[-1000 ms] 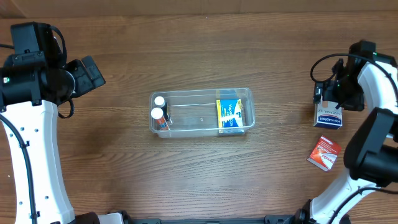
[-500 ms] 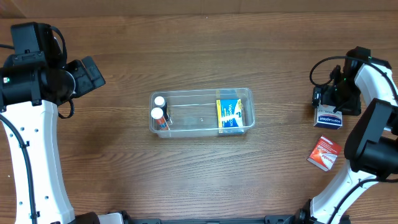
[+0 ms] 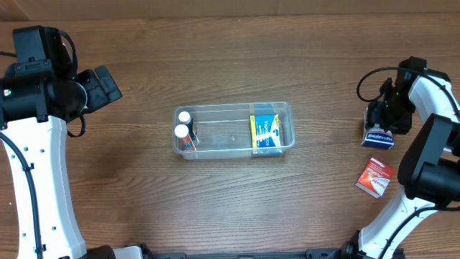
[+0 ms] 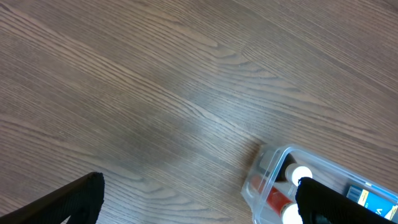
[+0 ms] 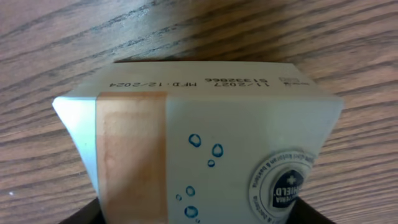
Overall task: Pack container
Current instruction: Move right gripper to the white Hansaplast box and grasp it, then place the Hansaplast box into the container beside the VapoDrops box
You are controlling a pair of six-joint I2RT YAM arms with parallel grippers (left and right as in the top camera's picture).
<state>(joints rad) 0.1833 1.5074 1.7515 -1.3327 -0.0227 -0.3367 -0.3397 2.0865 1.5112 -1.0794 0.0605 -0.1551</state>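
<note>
The container [image 3: 230, 107] is a clear tub in the middle of the table, and its corner [image 4: 261, 180] shows in the left wrist view. Inside it lie a blue and yellow box [image 3: 264, 134] and two white-capped bottles [image 3: 182, 124]. My right gripper [image 3: 382, 122] is at the far right, shut on a white and blue box [image 3: 378, 136] that rests on the table. In the right wrist view this box [image 5: 199, 137] fills the space between the fingers of the right gripper [image 5: 199, 219]. My left gripper [image 4: 202, 208] hangs open above bare wood, left of the container.
A red and white box [image 3: 375, 178] lies on the table near the right arm's base, just in front of the held box. The left arm [image 3: 43, 93] stands at the far left.
The right gripper has come down over the white and blue box and shut on it. The left arm has not moved.
</note>
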